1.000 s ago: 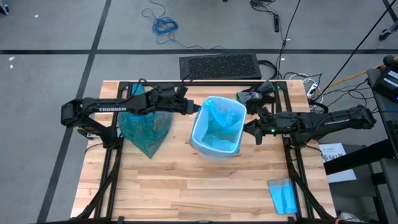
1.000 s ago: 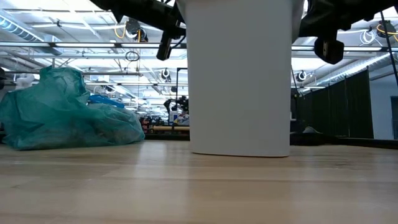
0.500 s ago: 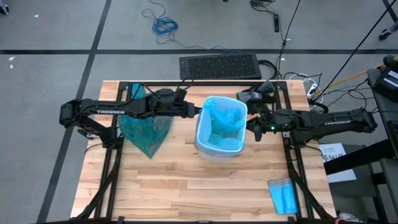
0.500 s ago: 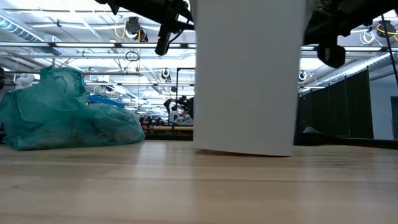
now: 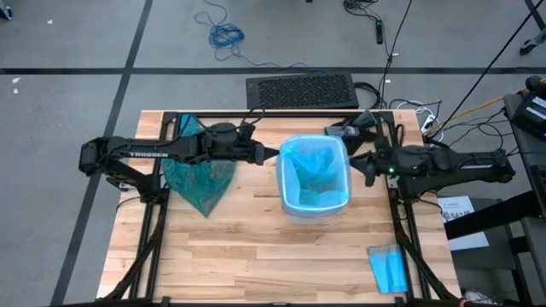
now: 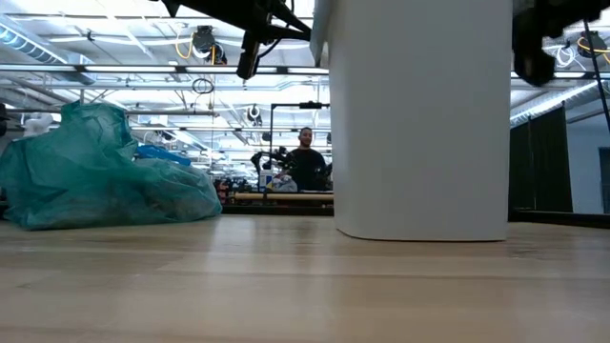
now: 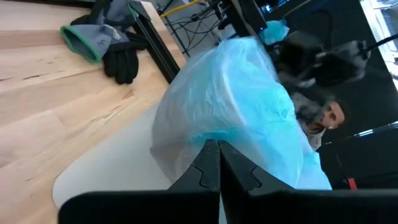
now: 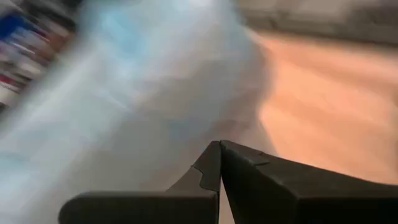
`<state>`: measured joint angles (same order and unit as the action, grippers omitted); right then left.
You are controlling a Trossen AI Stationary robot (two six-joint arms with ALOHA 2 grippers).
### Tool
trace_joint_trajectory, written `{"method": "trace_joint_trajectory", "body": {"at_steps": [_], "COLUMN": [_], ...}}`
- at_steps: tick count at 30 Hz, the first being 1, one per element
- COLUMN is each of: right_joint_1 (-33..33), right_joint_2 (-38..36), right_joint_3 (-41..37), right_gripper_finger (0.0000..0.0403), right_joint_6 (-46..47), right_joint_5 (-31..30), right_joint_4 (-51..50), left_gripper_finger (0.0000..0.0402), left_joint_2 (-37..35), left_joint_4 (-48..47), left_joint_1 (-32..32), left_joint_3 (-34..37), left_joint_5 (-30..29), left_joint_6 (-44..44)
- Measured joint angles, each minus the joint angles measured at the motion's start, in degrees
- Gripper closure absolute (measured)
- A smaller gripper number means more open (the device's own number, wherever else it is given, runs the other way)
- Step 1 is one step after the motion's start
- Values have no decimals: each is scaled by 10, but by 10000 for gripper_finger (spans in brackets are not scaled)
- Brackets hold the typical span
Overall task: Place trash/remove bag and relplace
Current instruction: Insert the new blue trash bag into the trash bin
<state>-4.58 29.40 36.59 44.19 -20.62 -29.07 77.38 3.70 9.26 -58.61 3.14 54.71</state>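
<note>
Between clenched left gripper [image 5: 275,154] and clenched right gripper [image 5: 358,162], white bin [image 5: 314,174]; teal bag [image 5: 198,177] beneath left arm.

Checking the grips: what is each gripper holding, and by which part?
The left gripper is shut and empty at the bin's left rim. The right gripper is shut at the opposite rim, also holding nothing.

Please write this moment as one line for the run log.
left gripper: shut, at bin rim | right gripper: shut, at opposite rim | sky-blue liner: in bin | teal bag: on table
</note>
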Motion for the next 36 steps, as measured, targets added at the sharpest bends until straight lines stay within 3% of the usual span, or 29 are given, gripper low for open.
{"method": "trace_joint_trajectory", "body": {"at_steps": [3, 11, 18, 22, 26, 29, 33, 36], "right_joint_1": [0, 0, 0, 0, 0, 0, 0, 0], "right_joint_2": [6, 8, -52, -108, -125, -71, 62, 168], "right_joint_3": [-2, -2, -2, -2, 11, 55, 150, 245], "right_gripper_finger": [403, 400, 329, 271, 234, 265, 374, 393], "right_joint_6": [47, 42, 79, 68, -3, -51, -141, -199], "right_joint_5": [1, -5, -38, -32, 13, 8, 13, 15], "right_joint_4": [-81, -101, -187, -152, -15, -1, -35, -81], "left_gripper_finger": [402, 402, 402, 402, 402, 401, 401, 401], "left_joint_2": [0, 3, -15, -55, -94, -108, -100, -85], "left_joint_4": [0, -4, -97, -124, -116, -114, -122, -122], "left_joint_1": [0, 1, 1, 1, -2, -12, -24, -31], "left_joint_3": [0, 0, -1, -1, -1, -1, -1, -1], "left_joint_5": [-2, -3, -31, -76, -88, -99, -108, -110], "left_joint_6": [-1, -1, -35, -47, -57, -62, -62, -61]}}
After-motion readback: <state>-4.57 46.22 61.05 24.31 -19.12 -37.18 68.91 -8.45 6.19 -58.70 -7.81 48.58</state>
